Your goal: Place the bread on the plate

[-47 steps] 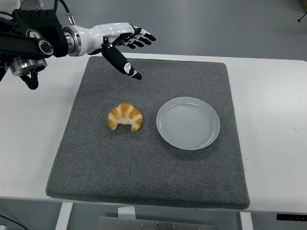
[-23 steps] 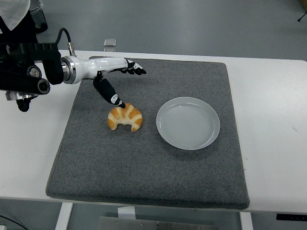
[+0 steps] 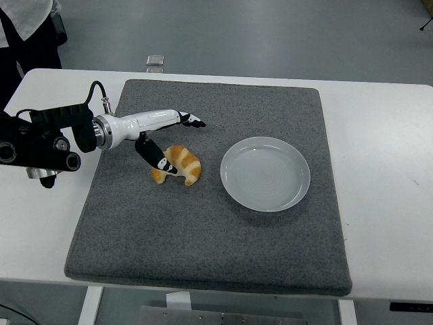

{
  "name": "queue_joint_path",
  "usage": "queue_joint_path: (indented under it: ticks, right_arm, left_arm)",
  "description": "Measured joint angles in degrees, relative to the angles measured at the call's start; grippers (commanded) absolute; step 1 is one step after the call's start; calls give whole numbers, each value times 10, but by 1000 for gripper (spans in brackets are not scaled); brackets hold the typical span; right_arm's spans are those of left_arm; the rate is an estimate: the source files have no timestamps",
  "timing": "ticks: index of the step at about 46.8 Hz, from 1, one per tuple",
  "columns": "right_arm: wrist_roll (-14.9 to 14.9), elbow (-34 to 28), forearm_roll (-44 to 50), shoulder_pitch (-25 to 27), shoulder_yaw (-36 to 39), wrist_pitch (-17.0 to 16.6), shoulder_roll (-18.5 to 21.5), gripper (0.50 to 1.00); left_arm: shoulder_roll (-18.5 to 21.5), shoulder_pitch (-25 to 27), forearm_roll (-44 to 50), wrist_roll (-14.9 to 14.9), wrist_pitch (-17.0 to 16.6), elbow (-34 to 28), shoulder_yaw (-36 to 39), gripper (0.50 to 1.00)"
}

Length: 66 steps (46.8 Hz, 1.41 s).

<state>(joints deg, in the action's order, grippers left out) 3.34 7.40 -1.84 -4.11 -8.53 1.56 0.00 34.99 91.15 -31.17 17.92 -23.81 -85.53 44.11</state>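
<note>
While our left hand's (image 3: 160,132) fingers (image 3: 191,121) stretch out flat above the bread (image 3: 180,163), our thumb (image 3: 157,159) angles down onto its near-left side; we cannot tell whether we grip it. It lies on the grey mat (image 3: 203,237), left of the white plate (image 3: 265,174), on the bench (image 3: 385,169).

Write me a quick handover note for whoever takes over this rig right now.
Left hand: open, low over the croissant, thumb at its left side, fingers stretched above its far edge; no grasp closed.
Right hand: not in view.
Croissant: on the grey mat, left of the plate and apart from it.
Plate: holds nothing.
Done: reach only.
Left: grasp, lift, carry right, set on the plate.
</note>
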Motion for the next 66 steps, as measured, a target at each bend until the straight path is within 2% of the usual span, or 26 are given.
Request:
queue_joint_path:
  ticks: [7,16,35,48,57,64,66]
  right_arm:
    - [0,0,0,0,0,0,0,930]
    - [0,0,0,0,1,0,0,932]
    - [0,0,-1,1,1,0,0,930]
    - [0,0,-1,1,1,0,0,932]
    - [0,0,-1,1,2,0,0,930]
    - [0,0,-1,1,2,0,0,930]
    - [0,0,-1,1,2,0,0,930]
  left_arm:
    - [0,-35,-42,0,-10,26,-8,981]
    - [1,-92,-63,11,-12,47,-56,981]
    - [-1,-122,-65,25,-12,75,-81,981]
    - [-21,-153,-65,30,-12,106,-95,977]
    - [-26,-164,-65,34,-11,113,-107,954]
    - [-32,-165,-66,46,-11,114,-107,896]
    - [-32,-165,-68,49,-11,114,-107,896]
